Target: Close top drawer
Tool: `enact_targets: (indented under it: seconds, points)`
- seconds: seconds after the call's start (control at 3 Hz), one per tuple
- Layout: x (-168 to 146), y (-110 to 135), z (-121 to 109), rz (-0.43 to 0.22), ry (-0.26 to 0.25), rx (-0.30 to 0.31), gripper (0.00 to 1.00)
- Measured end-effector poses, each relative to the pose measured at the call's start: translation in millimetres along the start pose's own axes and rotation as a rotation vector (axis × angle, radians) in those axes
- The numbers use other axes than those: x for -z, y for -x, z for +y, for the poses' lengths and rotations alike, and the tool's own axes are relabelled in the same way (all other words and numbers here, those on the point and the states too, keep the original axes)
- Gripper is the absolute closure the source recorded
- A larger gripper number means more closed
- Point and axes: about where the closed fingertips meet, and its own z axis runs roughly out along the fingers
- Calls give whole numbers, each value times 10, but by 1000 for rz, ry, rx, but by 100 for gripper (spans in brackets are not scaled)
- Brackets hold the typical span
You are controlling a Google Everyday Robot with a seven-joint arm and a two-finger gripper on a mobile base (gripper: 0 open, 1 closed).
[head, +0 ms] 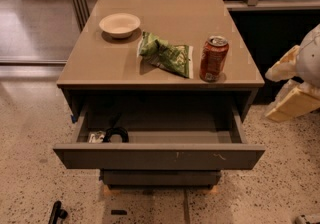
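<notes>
- The top drawer juts out open; the speckled floor in front of it lies free.
- The gripper hangs off its right end, beside the cabinet.

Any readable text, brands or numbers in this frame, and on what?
None readable.
Red can: label print blurred.
Green bag: print blurred.
Top drawer: only scratches, no text.
Gripper: no readable text; pale, at right edge.
</notes>
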Motion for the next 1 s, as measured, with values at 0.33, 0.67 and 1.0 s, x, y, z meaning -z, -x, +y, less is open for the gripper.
enact_targets:
  seconds: [0.33,0.67,1.0]
  points:
    - [-495,-280,268,-87,54,-67,65]
    - [-598,-320,346,-114,66,-84,89]
    - [-599,-321,346,-114,66,-84,100]
